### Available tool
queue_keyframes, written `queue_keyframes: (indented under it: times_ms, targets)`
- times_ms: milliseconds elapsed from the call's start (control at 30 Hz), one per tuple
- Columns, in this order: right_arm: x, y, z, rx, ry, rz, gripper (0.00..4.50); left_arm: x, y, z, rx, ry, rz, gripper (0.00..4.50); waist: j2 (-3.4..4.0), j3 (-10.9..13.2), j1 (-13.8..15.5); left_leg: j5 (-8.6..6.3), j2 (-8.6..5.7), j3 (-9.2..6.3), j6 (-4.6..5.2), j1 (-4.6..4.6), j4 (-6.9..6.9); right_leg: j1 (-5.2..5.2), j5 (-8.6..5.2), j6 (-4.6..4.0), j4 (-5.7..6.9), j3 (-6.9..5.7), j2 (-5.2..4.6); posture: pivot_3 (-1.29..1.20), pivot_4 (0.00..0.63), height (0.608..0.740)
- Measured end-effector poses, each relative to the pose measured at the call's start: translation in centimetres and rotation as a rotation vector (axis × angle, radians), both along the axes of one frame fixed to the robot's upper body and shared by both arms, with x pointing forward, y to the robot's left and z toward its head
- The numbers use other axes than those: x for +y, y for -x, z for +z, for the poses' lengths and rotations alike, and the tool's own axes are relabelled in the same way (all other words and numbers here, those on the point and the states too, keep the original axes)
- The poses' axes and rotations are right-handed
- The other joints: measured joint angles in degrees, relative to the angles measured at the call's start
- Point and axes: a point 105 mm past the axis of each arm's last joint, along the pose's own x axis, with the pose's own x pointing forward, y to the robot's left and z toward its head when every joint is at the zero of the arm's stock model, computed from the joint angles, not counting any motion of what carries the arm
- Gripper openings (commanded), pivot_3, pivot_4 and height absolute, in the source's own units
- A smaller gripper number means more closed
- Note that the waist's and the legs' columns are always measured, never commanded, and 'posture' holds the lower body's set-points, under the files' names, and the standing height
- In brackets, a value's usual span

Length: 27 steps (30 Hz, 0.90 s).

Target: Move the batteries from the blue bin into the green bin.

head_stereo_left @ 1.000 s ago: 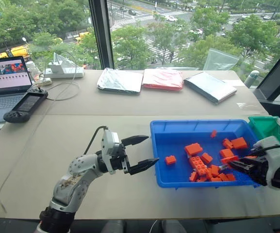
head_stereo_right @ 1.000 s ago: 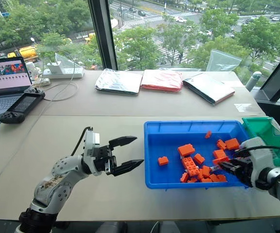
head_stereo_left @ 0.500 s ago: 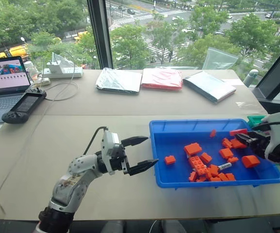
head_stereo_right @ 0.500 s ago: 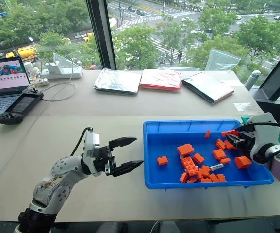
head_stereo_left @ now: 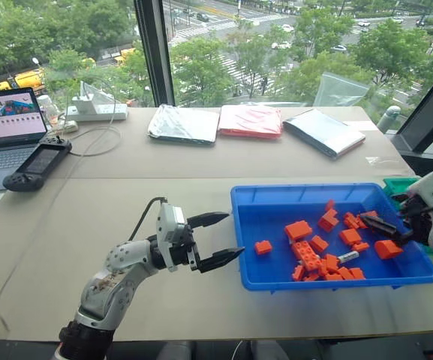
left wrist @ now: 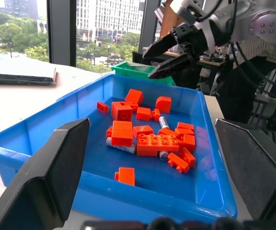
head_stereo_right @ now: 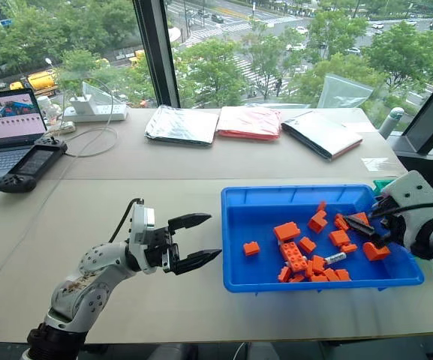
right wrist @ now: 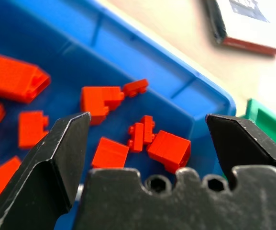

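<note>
The blue bin sits on the table's right half and holds several orange bricks. One silvery battery lies near the bin's front wall among the bricks, and the left wrist view shows a battery between bricks. My right gripper hovers open and empty over the right end of the blue bin, its fingers spread wide above bricks. The green bin stands just past the blue bin's right end, largely hidden by my right hand. My left gripper is open and empty beside the bin's left wall.
Three flat packets lie along the far edge by the window. A laptop, a black handheld controller and a power strip with cables occupy the far left. Bare table spreads left of the blue bin.
My right gripper lifted out of the front-right brick pile, swung back toward the bin's right end and opened. Bricks shifted, and a battery near the front wall came into view. The left arm stayed still.
</note>
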Motion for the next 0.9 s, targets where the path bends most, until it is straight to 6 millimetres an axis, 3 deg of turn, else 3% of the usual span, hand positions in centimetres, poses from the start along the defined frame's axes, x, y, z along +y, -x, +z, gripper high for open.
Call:
queue_keyframes:
  times_ms: [267, 467, 733, 833, 900]
  targets:
    - [-0.1, -1.7, -1.7, 0.088, 0.102, 0.145, 4.47, -0.1, 0.0, -0.1, 0.01, 0.001, 0.003, 4.5, 0.02, 0.0, 0.2, -0.01, -0.03, -0.06, 0.01, -0.07, -0.03, -0.08, 0.0, -0.01, -0.01, 0.01, -0.05, 0.0, 0.15, 0.74]
    - [0.0, -1.2, -4.3, 0.196, 0.131, 0.249, 4.47, 0.0, 0.0, -0.5, 0.029, 0.005, 0.025, 4.5, 0.03, 0.0, 0.3, -0.01, -0.04, -0.08, 0.01, -0.07, -0.03, -0.08, 0.01, 0.0, 0.0, 0.01, -0.14, 0.0, 0.15, 0.74]
    - [-0.2, -1.9, -5.8, 0.238, 0.177, 0.291, 4.47, 0.0, 0.2, -0.6, 0.033, 0.007, 0.036, 4.5, 0.05, 0.0, 0.2, -0.01, -0.04, -0.07, 0.0, -0.01, -0.02, -0.06, 0.01, -0.01, 0.05, 0.01, -0.1, 0.0, 0.15, 0.74]
    - [-0.3, -2.3, -6.1, 0.244, 0.19, 0.3, 3.78, 0.0, 0.1, -0.6, 0.034, 0.006, 0.042, 4.5, 0.05, 0.0, 0.2, -0.01, -0.05, -0.09, 0.0, 0.01, -0.02, -0.04, 0.01, -0.01, 0.05, 0.01, -0.09, 0.0, 0.15, 0.74]
    - [-0.7, -2.4, -6.2, 0.249, 0.206, 0.295, 3.03, 0.1, 0.1, -0.7, 0.034, 0.003, 0.045, 4.5, 0.05, 0.0, 0.2, 0.0, -0.05, -0.08, 0.0, 0.02, -0.02, -0.03, 0.01, -0.01, 0.05, 0.01, -0.1, 0.0, 0.15, 0.74]
